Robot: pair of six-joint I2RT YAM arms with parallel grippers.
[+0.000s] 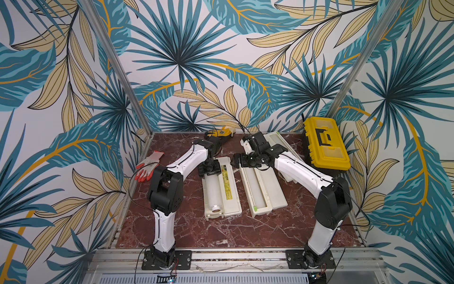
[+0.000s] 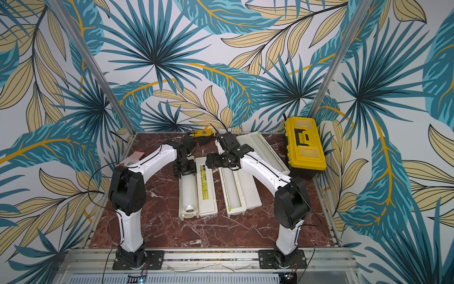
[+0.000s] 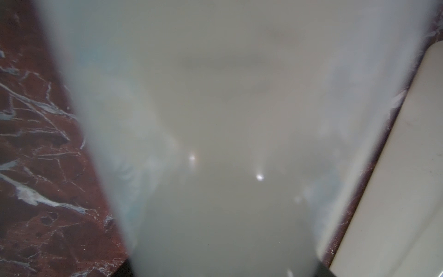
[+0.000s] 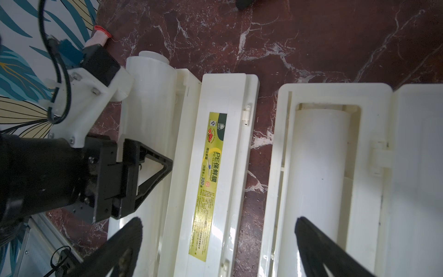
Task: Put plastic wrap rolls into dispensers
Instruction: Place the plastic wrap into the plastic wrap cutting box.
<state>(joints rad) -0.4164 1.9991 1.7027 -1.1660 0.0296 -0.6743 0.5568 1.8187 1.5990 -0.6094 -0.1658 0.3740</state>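
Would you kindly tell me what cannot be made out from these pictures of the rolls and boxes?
- Left wrist view: a blurred roll against the lens fills it, hiding the grip.
- Left gripper, right wrist view: one finger covers the other, so its grip on the roll is unclear.
- Back box, both top views: the right arm covers part; contents unclear.
- Yellow-and-black thing at the back: too small to name.

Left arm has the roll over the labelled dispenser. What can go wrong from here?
1. The left gripper clamps the plastic wrap roll near its far end, which looks raised above the end wall of the dispenser. Released now, it may perch on the rim instead of seating.
2. The right gripper hangs open close beside the left one. A sideways move by either could clash.
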